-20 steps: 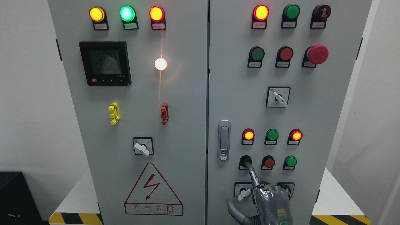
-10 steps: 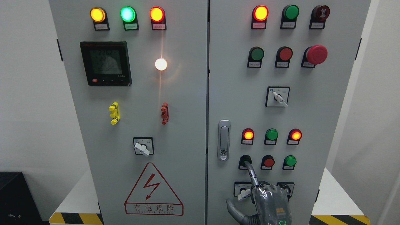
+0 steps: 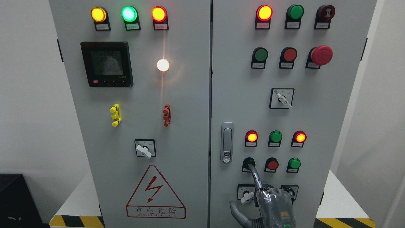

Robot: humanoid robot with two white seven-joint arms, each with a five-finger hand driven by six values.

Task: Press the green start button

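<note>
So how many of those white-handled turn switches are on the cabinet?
3: a left-door switch, a mid-right switch, and a bottom switch beside the right hand, which may hide a fourth.

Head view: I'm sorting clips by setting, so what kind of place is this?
Likely an industrial or electrical training room: a grey control cabinet with pilot lights, a red emergency stop and a high-voltage warning sign.

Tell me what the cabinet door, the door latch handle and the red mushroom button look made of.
Cabinet door: likely painted sheet metal, flat matte grey.
Door latch handle: probably metal or chromed plastic, satin silver with highlights.
Red mushroom button: apparently moulded plastic, smooth semi-gloss red cap.
</note>
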